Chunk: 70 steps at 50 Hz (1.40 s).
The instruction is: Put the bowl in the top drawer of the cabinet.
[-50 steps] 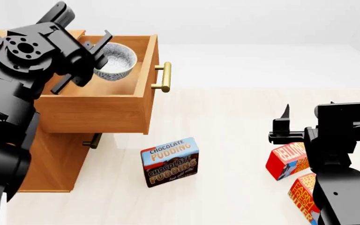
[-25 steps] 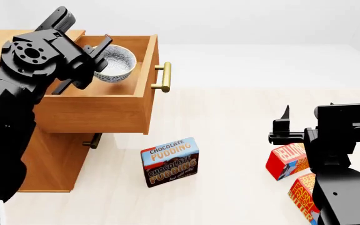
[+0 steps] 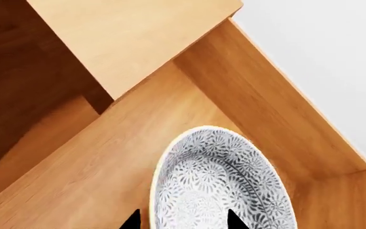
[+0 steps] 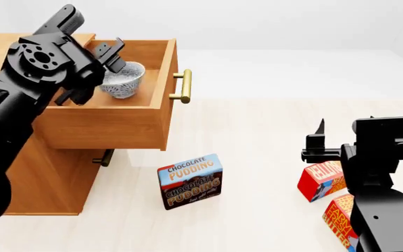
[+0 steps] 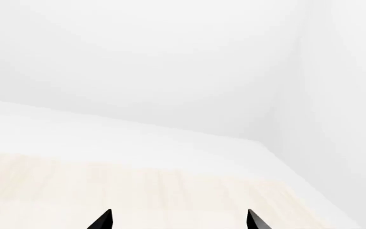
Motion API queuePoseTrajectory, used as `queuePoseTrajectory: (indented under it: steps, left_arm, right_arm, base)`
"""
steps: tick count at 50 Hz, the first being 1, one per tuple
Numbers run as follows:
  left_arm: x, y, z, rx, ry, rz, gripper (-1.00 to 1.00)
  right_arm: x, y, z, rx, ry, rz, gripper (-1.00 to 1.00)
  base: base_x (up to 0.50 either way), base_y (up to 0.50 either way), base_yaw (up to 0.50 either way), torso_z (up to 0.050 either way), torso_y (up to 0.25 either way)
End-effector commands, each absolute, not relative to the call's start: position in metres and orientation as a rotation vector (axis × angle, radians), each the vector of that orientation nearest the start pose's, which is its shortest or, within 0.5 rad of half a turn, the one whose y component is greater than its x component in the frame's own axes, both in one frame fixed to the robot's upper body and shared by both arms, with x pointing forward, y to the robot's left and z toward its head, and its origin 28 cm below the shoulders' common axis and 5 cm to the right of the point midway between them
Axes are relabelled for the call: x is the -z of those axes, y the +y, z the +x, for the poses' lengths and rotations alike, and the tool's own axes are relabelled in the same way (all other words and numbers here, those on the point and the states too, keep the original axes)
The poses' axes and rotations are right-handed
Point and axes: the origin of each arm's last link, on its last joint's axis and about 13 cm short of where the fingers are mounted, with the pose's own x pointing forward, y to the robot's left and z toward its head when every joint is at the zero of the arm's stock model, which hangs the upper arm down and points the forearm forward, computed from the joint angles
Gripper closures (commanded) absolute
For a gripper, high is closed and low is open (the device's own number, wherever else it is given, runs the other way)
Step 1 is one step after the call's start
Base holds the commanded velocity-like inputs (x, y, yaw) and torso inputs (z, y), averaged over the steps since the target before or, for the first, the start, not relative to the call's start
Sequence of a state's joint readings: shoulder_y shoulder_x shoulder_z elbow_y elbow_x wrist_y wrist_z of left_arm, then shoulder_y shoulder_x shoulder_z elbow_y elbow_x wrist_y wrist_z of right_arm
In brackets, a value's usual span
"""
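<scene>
change: bowl (image 4: 122,79) has dropped lower into the top drawer (image 4: 110,113) since a second ago, now upright
right gripper (image 4: 320,140): nearest, prongs spread, empty, beside red boxes (image 4: 322,180)
pudding box (image 4: 190,180): on floor before cabinet (image 4: 44,178)
left gripper (image 4: 109,56): over drawer; fingertips either side of bowl rim; actual hold cannot be told
drawer: pulled out, brass handle (image 4: 182,86) in front

One bowl (image 4: 123,80), one cabinet (image 4: 40,173), three boxes (image 4: 190,181).

Pale floor (image 4: 272,131), cabinet (image 4: 48,178), pudding box (image 4: 190,180), two cartons (image 4: 322,181)
</scene>
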<state>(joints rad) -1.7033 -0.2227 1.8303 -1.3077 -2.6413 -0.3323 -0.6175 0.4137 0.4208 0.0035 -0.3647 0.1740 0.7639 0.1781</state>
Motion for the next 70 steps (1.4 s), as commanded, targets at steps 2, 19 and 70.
queuePoseTrajectory:
  steps: [2,19,70]
  left_arm:
    - [-0.294,0.231,0.422,-0.378,0.510,-0.645,-1.00]
    - [-0.299,0.234,0.422,-0.362,0.497,-0.651,-1.00]
    - [-0.355,0.246,0.326,0.254,-0.238,-0.495,-1.00]
  right_arm:
    - [-0.155,-0.186,0.264,0.230,-0.024,-0.258,-1.00]
    - [-0.155,-0.186,0.264,0.232,-0.023,-0.257,-1.00]
    - [-0.175,-0.176,0.253,0.201,-0.155,-0.219,-1.00]
  base:
    - [0.00,0.00,0.00,0.000,0.000]
    - [0.00,0.00,0.00,0.000,0.000]
    - [0.00,0.00,0.00,0.000,0.000]
